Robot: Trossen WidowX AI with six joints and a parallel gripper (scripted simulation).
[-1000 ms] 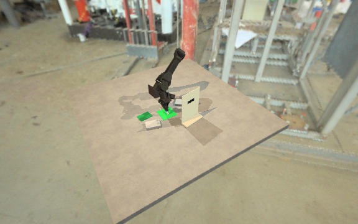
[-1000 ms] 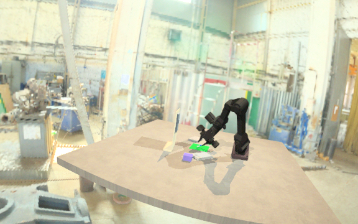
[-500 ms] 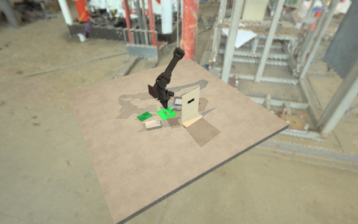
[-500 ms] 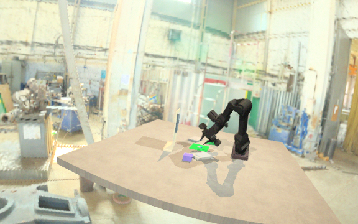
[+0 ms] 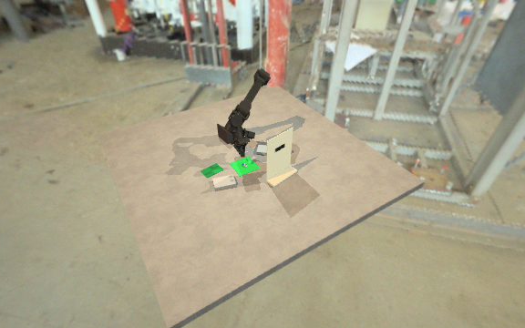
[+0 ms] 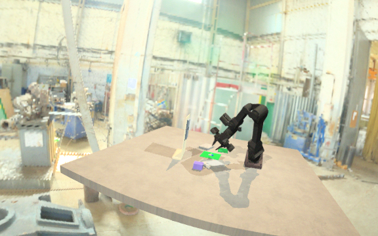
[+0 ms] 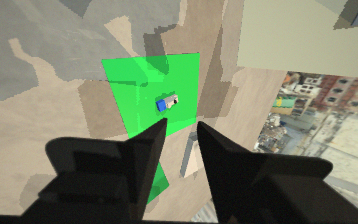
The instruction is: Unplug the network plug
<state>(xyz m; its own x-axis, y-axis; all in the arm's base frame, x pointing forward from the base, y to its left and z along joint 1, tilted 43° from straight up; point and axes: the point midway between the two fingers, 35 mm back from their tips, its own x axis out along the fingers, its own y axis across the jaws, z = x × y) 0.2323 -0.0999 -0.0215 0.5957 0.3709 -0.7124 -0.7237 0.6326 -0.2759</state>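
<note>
The gripper [image 7: 181, 131] is hanging above the worktop [image 5: 226, 255] with its two dark, blocky, matte fingers spread a bit and nothing between them. The plug [image 7: 167, 103] is lying flat inside the marked square [image 7: 130, 95], clear of the fingertips. It's a tiny thing with a blue end and a pale grey-white body, and the square is a flat bright green patch on the mottled tan surface.

The wrist view is the only one where you can make out the plug's two colours and its boxy shape. From the top view it's just a speck on the green. That view does show the upright panel [image 5: 280, 152] face-on though: a cream slab on a light wooden foot, with its dark rectangular socket [image 5: 279, 148] empty. The exterior view only catches the panel edge-on, but it shows a small purple cube [image 6: 197, 165] sitting near the square, which I can't spot from the top view. A second, smaller green patch [image 5: 211, 170] and a pale flat block [image 5: 224, 182] sit just beside the square.
</note>
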